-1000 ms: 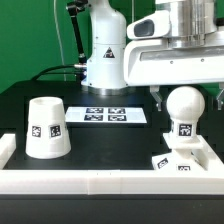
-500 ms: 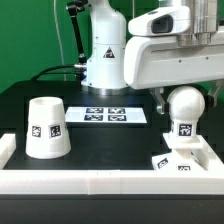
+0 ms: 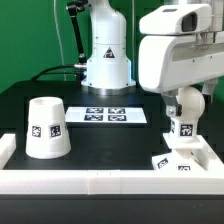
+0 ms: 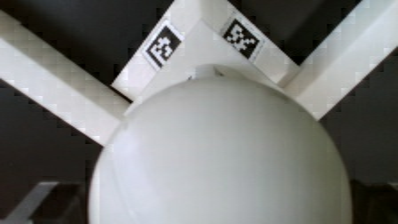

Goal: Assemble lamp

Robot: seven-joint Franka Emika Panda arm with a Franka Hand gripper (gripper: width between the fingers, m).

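Observation:
The lamp's round bulb (image 3: pixel 186 104) stands upright on its tagged stem (image 3: pixel 183 128) in the small square base (image 3: pixel 180 161) at the exterior view's right, in the corner of the white frame. My gripper (image 3: pixel 185 103) straddles the bulb from above. One dark finger (image 3: pixel 167 101) shows beside the bulb, and the jaws look open, not pressing it. In the wrist view the bulb (image 4: pixel 217 150) fills the picture above the base (image 4: pixel 199 42). The cone shade (image 3: pixel 46 127) stands alone at the exterior view's left.
The marker board (image 3: pixel 112 116) lies at the middle back, in front of the robot's pedestal (image 3: pixel 106 60). A white frame wall (image 3: pixel 90 181) runs along the front edge, with a short stub (image 3: pixel 5 150) at the exterior view's left.
The arm's hand has turned, and now covers the bulb's top. The bulb, base and shade have not moved.

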